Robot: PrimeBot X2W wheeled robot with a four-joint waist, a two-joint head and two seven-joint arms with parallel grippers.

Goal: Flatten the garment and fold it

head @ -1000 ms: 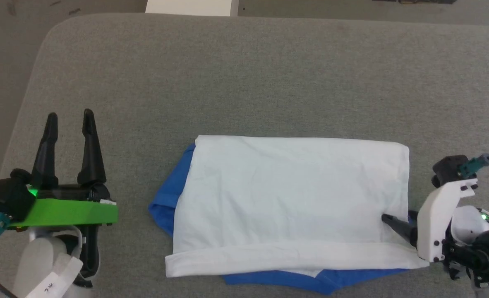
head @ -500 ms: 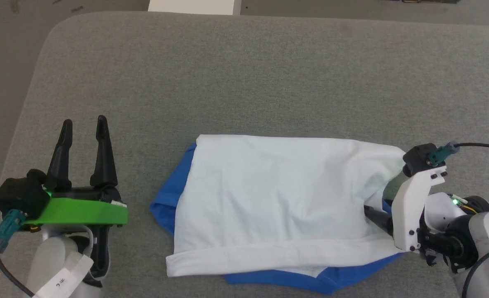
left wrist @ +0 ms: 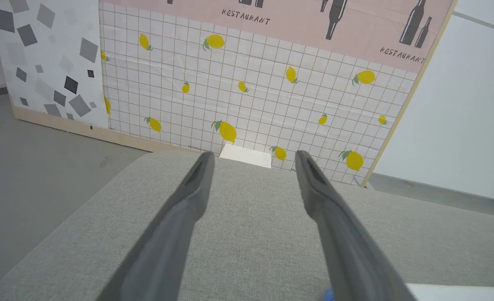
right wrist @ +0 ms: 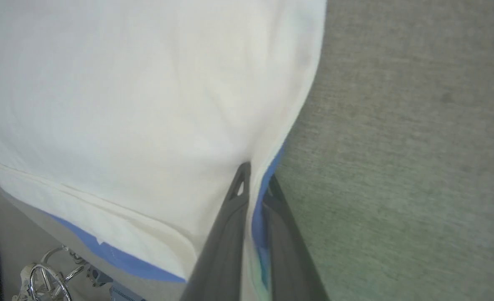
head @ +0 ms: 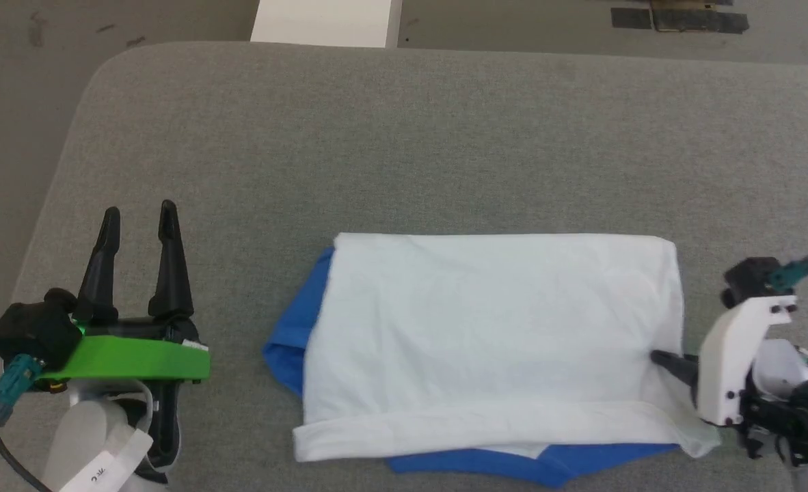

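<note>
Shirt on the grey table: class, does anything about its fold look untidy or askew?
Yes. The shirt is not squared up: blue cloth pokes out past the white panel at the left end and along the near edge, where the white hem lies as a rolled band. The right gripper pinches the right edge.

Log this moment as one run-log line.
garment: partly folded on grey table | right end effector: shut on garment edge | left end effector: open, apart from garment
</note>
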